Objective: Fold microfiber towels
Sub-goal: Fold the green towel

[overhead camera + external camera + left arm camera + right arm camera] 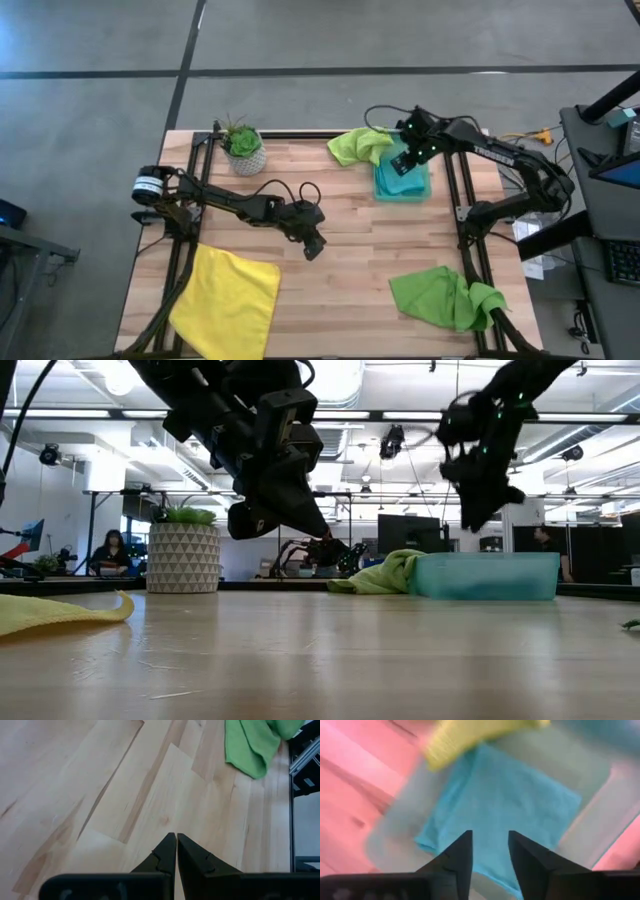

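- High view: teal towel [401, 181] lies folded in the bin [425, 192]; yellow towel [227, 298] and two lime towels [362, 146] [445, 296] wait unfolded on the worktop [340, 240];
- Left wrist view: left tool [176, 841] closed, empty;
- Right wrist view: right tool [490, 840] apart above the teal towel, holding nothing.

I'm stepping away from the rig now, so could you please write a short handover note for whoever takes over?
Left gripper: shut, empty, hovering mid-table.
Right gripper: open, empty, above the bin.
Teal towel: folded, lying in the bin.
Lime towel: bunched, draped on the bin's edge.
Second lime towel: crumpled, near right corner.
Yellow towel: spread, near left corner.
Done: teal. Left: the other three.
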### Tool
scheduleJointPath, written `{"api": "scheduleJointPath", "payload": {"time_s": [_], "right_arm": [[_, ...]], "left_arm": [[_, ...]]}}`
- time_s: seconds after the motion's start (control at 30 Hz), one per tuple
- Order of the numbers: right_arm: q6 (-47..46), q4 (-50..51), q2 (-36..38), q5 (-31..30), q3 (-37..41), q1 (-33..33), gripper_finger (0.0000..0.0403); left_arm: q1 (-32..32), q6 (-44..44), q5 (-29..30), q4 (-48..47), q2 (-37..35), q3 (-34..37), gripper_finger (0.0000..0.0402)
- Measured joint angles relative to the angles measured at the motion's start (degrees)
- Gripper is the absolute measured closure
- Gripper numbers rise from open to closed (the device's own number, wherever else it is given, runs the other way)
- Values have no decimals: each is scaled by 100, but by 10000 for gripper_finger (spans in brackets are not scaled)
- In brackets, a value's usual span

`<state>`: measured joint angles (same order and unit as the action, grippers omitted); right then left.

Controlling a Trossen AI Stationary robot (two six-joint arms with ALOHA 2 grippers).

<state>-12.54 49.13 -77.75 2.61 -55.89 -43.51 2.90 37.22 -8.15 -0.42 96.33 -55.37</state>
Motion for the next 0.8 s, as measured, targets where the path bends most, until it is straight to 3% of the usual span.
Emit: {"api": "scheduleJointPath", "payload": {"time_s": [0.23, 0.57, 0.8], "right_arm": [[-98, 66, -669, -16, 313, 30, 385], [-96, 218, -1488, -122, 318, 425, 394], [-74, 371, -1500, 200, 309, 616, 394]], "left_arm": [[0, 4, -188, 1, 0, -15, 402], [4, 12, -207, -1, 0, -11, 402], [9, 12, -222, -3, -2, -11, 402]]}}
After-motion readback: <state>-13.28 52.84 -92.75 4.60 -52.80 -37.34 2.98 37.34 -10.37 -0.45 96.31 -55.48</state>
